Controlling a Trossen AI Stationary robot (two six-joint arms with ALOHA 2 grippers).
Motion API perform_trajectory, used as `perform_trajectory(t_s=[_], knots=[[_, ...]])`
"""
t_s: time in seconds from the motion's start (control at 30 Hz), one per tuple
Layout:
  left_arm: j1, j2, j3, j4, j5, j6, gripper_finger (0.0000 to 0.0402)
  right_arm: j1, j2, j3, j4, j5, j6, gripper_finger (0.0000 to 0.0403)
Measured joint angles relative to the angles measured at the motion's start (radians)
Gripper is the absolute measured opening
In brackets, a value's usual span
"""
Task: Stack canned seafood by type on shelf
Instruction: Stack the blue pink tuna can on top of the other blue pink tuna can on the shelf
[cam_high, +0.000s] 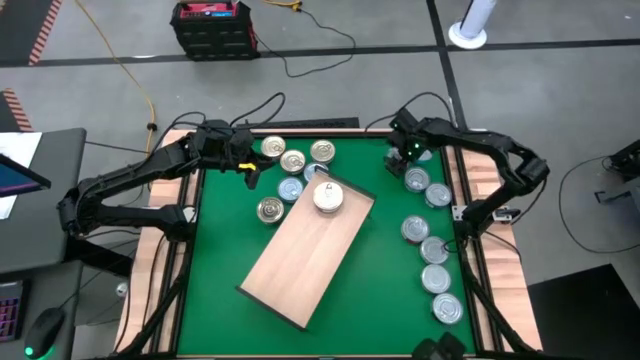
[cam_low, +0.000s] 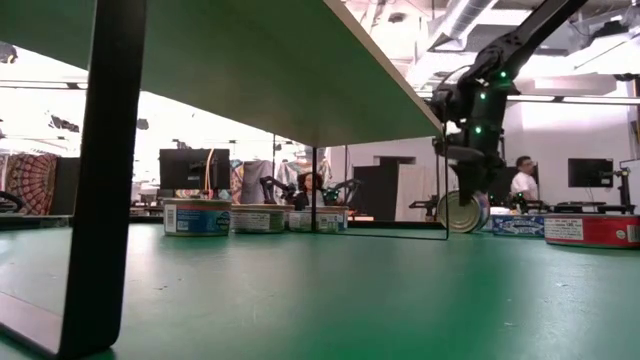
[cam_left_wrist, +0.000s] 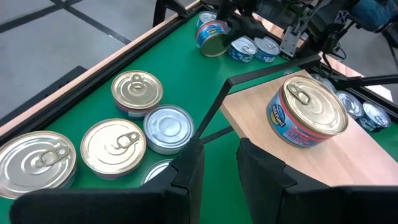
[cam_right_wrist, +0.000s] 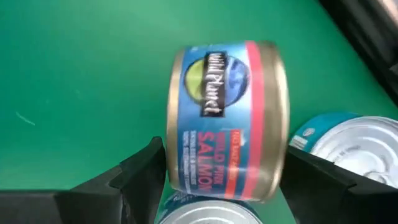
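Right up close in the right wrist view is a salmon tin (cam_right_wrist: 227, 118), tipped on its edge between the wide-spread fingers of the right gripper (cam_right_wrist: 221, 180). Its pads sit by the tin's two flat faces, so it looks gripped, but I cannot be sure. Seen from above, this gripper (cam_high: 408, 152) is at about 2 o'clock on the green desk (cam_high: 225, 250), and the low view shows the tin (cam_low: 462, 212) just above or barely touching the desk.

One tin (cam_high: 328, 197) already stands on the wooden shelf (cam_high: 305, 260), near its 12 o'clock end. That shelf lies slanted across the middle of the desk. So the job has only just begun, I think. Nothing is stacked yet.

A bunch of gold and silver tins (cam_high: 293, 161) waits at 11 o'clock, just past the shelf end. A row of silver tins (cam_high: 434, 250) runs down the 3 o'clock side. All of these must go on the shelf, sorted by kind.

The left gripper (cam_high: 249, 166) hangs over the bunch at 11 o'clock. Its fingers (cam_left_wrist: 189, 171) are close together with a small gap, and nothing is in them
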Motion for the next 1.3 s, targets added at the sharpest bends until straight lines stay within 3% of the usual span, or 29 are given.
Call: perform_trajectory(t_s=[0.17, 0.4, 0.63, 0.87, 1.17, 1.3], knots=[[0.0, 0.0, 0.0, 0.0, 0.0, -0.01, 0.0091, 0.02, 0.0, -0.036, 0.068, -0.002, -0.061, 0.0298], [0.0, 0.0, 0.0, 0.0, 0.0, -0.021, 0.0091, 0.088, -0.022, -0.036, 0.077, 0.0, -0.168, 0.0207], [0.0, 0.0, 0.0, 0.0, -0.001, -0.025, 0.0091, 0.171, -0.08, 0.0, -0.002, 0.021, -0.182, 0.0208], [0.0, 0.0, 0.0, 0.074, 0.031, -0.17, 0.0091, 0.38, -0.231, 0.207, -0.169, 0.197, -0.181, 0.0212], [0.0, 0.0, 0.0, 0.268, 0.072, -0.364, 0.0091, 0.709, -0.312, 0.292, -0.001, 0.218, -0.385, 0.021], [-0.01, 0.0, 0.0, 0.319, 0.075, -0.43, 0.0091, 0.845, -0.276, 0.292, 0.152, 0.315, -0.417, 0.0213]])
